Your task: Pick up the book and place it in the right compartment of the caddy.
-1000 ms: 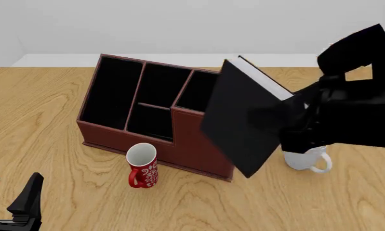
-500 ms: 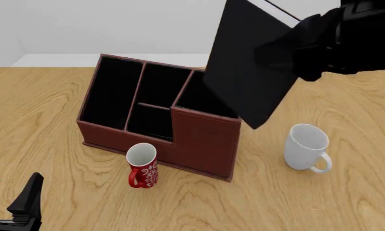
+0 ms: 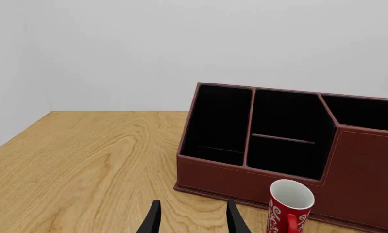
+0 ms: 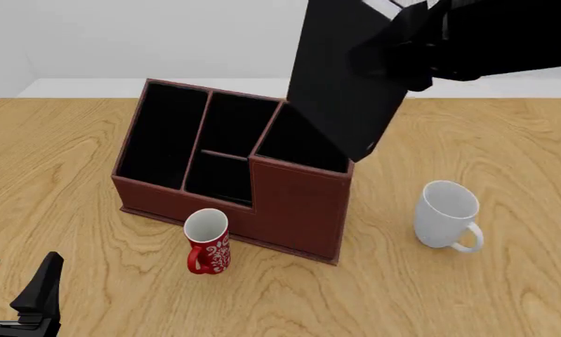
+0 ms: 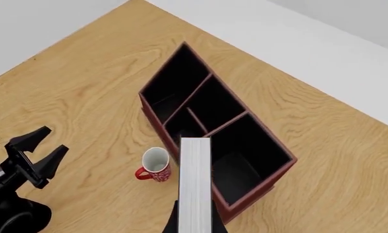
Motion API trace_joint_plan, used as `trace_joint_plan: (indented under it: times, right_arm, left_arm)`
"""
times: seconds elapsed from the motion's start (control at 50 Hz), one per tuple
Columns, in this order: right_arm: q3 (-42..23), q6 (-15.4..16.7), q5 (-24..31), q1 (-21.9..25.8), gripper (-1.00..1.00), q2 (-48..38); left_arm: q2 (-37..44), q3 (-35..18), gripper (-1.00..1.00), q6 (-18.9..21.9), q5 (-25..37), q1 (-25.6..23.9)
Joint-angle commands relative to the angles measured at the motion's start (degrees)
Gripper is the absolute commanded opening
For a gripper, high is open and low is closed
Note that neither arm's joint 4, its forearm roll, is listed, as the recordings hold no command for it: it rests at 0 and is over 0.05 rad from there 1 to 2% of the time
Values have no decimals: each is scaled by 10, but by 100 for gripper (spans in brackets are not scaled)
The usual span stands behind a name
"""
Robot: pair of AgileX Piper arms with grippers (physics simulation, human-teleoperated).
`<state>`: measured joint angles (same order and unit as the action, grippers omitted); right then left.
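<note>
My right gripper (image 4: 406, 38) is shut on the book (image 4: 341, 77), a black hardcover held high and tilted, its lower corner hanging just over the caddy's (image 4: 299, 203) right compartment (image 4: 285, 144). In the right wrist view the book's white page edges (image 5: 195, 184) run between my fingers, above the caddy (image 5: 255, 194) and its right compartment (image 5: 245, 155). My left gripper (image 4: 18, 295) is open and empty near the table's front left corner; it also shows in its own view (image 3: 192, 221), facing the caddy (image 3: 368, 174).
A red patterned mug (image 4: 208, 242) stands against the caddy's front wall. A white mug (image 4: 446, 214) stands to the right of the caddy. The red mug also shows in the left wrist view (image 3: 290, 206) and the right wrist view (image 5: 156, 164).
My right gripper has lifted the book up from beside the white mug and carried it left, over the caddy's right end. The left arm has not moved.
</note>
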<state>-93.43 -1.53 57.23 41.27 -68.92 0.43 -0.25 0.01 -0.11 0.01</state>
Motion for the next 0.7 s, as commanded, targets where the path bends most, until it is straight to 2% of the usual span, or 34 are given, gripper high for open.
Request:
trace_joint_plan:
  times: [0.02, 0.1, 0.18, 0.7]
  right_arm:
    - [16, -3, -34, -8, -100, -13]
    - [27, 5, -47, -13, -100, -19]
    - [42, -6, -67, -10, -100, -19]
    - [81, -5, -133, -24, -100, -50]
  left_arm:
    - [0, 0, 100, 0, 0, 0]
    - [0, 0, 100, 0, 0, 0]
    - [0, 0, 100, 0, 0, 0]
    - [0, 0, 100, 0, 0, 0]
